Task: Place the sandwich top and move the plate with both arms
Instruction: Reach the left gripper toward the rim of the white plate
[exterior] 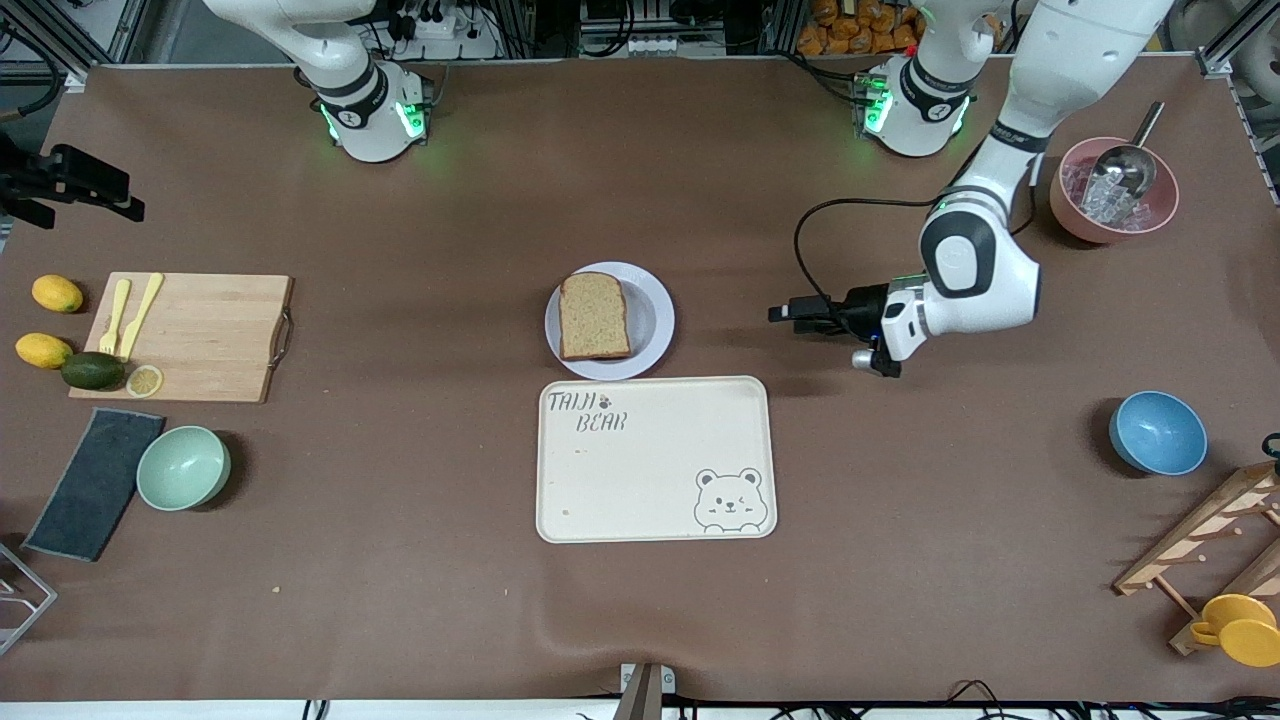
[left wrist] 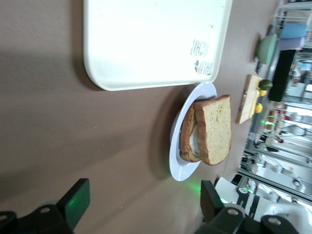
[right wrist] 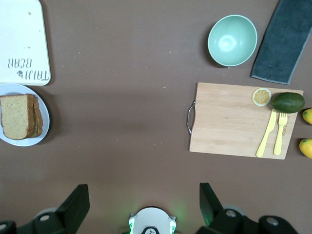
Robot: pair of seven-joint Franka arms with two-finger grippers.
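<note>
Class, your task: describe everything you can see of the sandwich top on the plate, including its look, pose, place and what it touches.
The sandwich top is a plain slice of light-brown wholemeal bread with a darker crust and one rounded end. It lies flat as the upper layer of a stack, resting on a lower slice, with something pale showing between them in the left wrist view. The stack sits on the round lavender-white plate, slightly off-centre toward the right arm's end of the table. No gripper touches it.

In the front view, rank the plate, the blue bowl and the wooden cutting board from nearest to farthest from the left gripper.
From the left gripper:
1. Plate, mid-table, holding the sandwich.
2. Blue bowl, toward the left arm's end, nearer the camera.
3. Wooden cutting board, toward the right arm's end.
</note>
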